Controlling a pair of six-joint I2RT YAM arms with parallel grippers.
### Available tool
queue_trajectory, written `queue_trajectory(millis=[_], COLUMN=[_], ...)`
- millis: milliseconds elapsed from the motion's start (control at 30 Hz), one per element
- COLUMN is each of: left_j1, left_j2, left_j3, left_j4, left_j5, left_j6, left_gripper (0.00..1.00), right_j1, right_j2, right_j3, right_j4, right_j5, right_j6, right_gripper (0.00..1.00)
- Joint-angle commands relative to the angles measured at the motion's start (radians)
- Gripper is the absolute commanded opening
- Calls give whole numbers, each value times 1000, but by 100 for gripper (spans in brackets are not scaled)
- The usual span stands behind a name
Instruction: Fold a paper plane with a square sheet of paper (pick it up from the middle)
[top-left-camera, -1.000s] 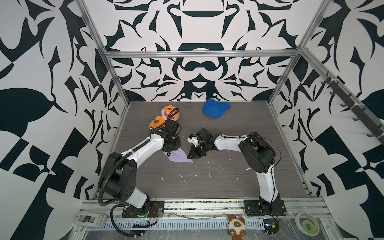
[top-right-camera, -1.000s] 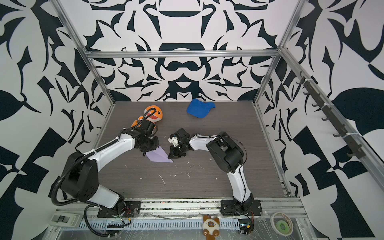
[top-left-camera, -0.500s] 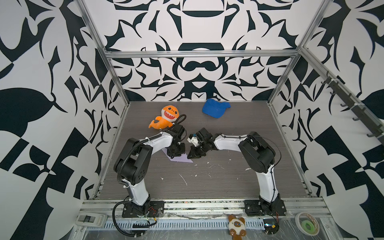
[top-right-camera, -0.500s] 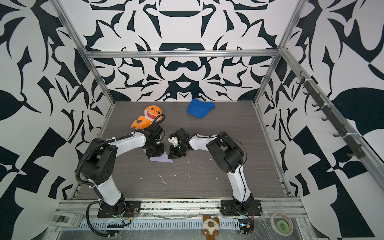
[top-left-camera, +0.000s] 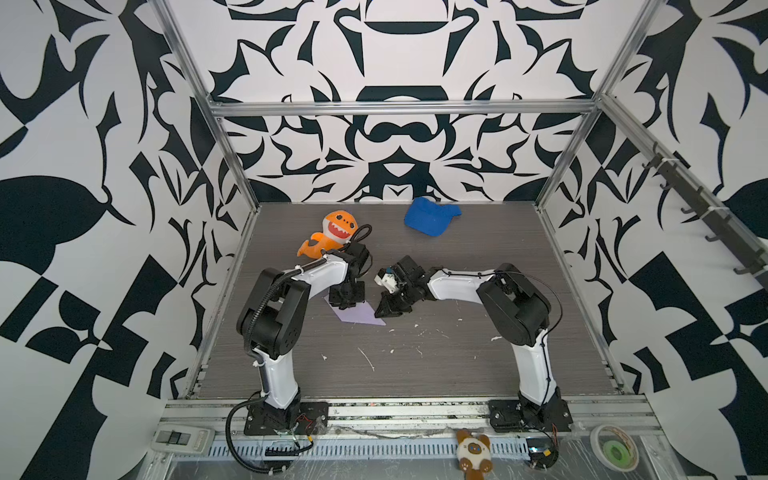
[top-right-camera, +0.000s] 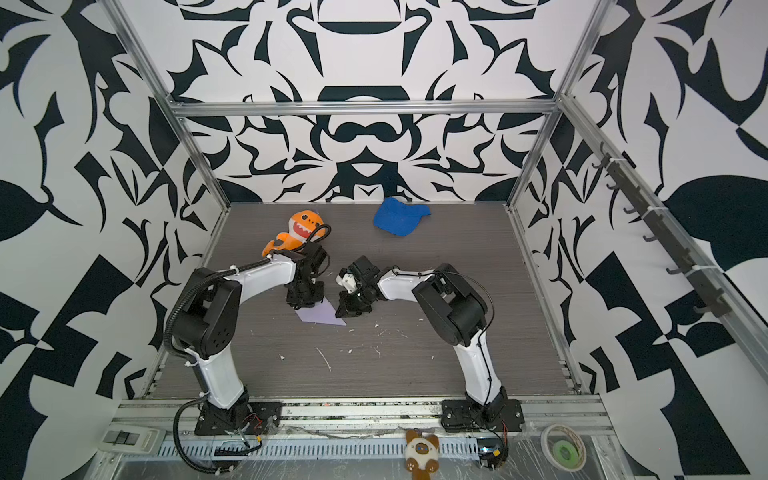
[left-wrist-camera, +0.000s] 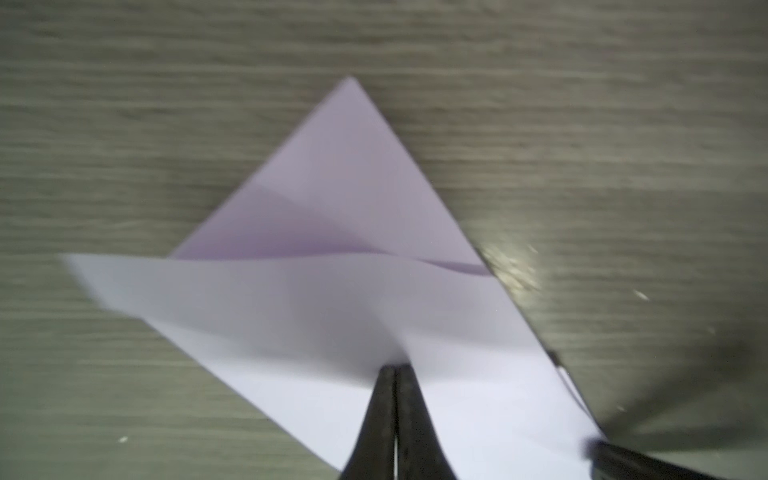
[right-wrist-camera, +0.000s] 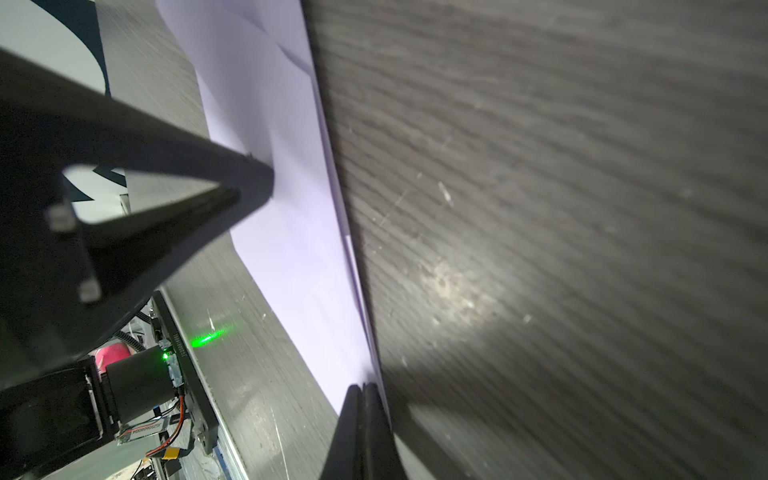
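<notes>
Left end effector (left-wrist-camera: 395, 369) swung inward, pressing down on the triangle-folded lavender paper (left-wrist-camera: 353, 174); right end effector (right-wrist-camera: 365, 387) clenched.

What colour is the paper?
Pale lavender; the paper shows best in the left wrist view.

In the left wrist view, the folded lavender paper (left-wrist-camera: 316, 299) is blurred and cut off at the edge. The left arm (top-left-camera: 320, 270) partly hides the orange plush shark (top-left-camera: 336, 228).
</notes>
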Motion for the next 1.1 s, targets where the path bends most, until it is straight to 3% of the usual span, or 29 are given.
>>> queue_trajectory(millis=[0,433,600,733,867,967,1067], left_j1=[53,252,271,251,201,177,165], left_j2=[59,115,60,-95,-233,-262,-246], left_j3=[-1,42,74,43,-57,-119,-167], left_j4=[-62,-47,-63,-61,28,107,181], left_j5=[-120,-135,-139,-71,99,251,326], left_j6=[8,-2,-19,-54,-95,-112,-144], left_gripper=[7,7,7,8,10,10,9], right_j1=[1,3,8,8,8,8,9], right_j2=[72,75,75,70,69,67,66], right_j3=[-41,-45,-44,-44,-38,-35,-31], right_j4=[-138,-130,-128,-128,-123,-122,-123], right_j5=[157,153,151,153,153,151,149], right_j6=[-6,-3,-3,-5,-8,-11,-12], right_gripper=[0,0,0,0,0,0,0])
